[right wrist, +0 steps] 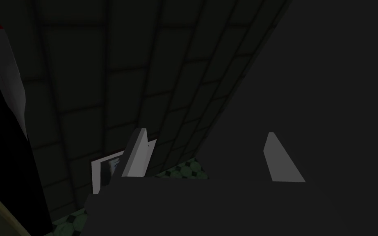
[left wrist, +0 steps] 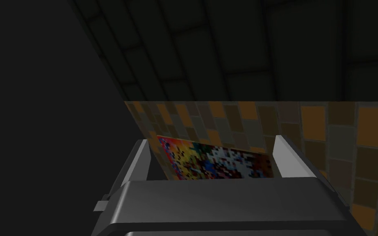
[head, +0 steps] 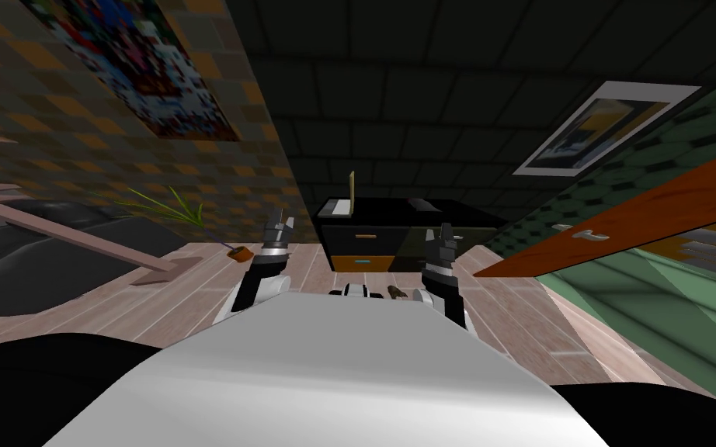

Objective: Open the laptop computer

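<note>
Nearest, over the plank floor, two grippers are raised side by side and well apart: the left gripper and the right gripper. In each wrist view that arm's two fingers stand wide apart with nothing between them, so both pairs of jaws are open and empty. Both hang in the air short of the table.

Just beyond the left gripper, one potted plant stands on the floor in an orange pot, its long green leaves spreading leftward.

Straight ahead and farther off, between the two grippers, one black table stands against the dark back wall. Two drawers are stacked on the left half of its front: the upper drawer is dark with an orange handle, and the lower drawer is orange with a blue handle.

One laptop sits on the table's top at its left end, close to the left edge. Its grey base lies flat and its thin tan lid stands upright, seen edge-on. One flat dark grey thing, which I cannot identify, lies farther right on the top, apart from the laptop.

To the right stands one orange-brown door. Farthest off hang two pictures: a colourful picture on the left wall and a white-framed picture on the dark back wall, towards its right end.
</note>
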Available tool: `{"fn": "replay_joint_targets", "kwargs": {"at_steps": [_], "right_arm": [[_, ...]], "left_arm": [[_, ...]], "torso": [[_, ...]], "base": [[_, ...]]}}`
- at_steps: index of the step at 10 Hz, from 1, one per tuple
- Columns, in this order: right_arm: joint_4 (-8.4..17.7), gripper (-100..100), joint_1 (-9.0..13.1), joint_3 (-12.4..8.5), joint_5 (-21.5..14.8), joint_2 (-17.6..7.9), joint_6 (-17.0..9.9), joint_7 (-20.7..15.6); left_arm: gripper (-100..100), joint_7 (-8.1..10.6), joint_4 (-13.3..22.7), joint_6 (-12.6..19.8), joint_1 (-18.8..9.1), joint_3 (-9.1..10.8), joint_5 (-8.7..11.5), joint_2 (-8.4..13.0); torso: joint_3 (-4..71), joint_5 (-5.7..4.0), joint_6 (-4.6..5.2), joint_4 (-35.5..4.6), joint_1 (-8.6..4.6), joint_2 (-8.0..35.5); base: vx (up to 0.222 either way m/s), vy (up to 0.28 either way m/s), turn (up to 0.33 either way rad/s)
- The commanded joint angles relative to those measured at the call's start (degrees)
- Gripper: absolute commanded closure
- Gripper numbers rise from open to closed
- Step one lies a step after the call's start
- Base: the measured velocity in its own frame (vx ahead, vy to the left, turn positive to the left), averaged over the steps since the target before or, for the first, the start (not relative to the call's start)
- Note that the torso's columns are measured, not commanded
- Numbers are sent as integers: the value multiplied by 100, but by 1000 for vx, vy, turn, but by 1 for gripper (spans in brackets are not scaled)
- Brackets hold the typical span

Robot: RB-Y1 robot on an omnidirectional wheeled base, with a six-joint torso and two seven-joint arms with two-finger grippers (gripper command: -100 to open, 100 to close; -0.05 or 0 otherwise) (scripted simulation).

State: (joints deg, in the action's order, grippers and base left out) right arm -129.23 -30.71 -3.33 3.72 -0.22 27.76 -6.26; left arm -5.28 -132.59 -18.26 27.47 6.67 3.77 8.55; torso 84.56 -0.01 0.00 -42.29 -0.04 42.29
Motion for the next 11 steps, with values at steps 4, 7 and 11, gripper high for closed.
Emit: {"fn": "replay_joint_targets", "kwargs": {"at_steps": [4,7,11], "right_arm": [[0,0,0,0,0,0,0,0],[0,0,0,0,0,0,0,0],[0,0,0,0,0,0,0,0]], "left_arm": [[-100,155,-262,864,96,395,157,583],[-100,228,-366,1286,138,587,232,860],[-100,344,-497,1954,204,889,351,1297]], "torso": [[0,0,0,0,0,0],[0,2,0,0,4,0],[1,1,-1,1,4,-1]], "base": [[50,-90,-42],[43,-67,-36],[49,-71,-36]]}}
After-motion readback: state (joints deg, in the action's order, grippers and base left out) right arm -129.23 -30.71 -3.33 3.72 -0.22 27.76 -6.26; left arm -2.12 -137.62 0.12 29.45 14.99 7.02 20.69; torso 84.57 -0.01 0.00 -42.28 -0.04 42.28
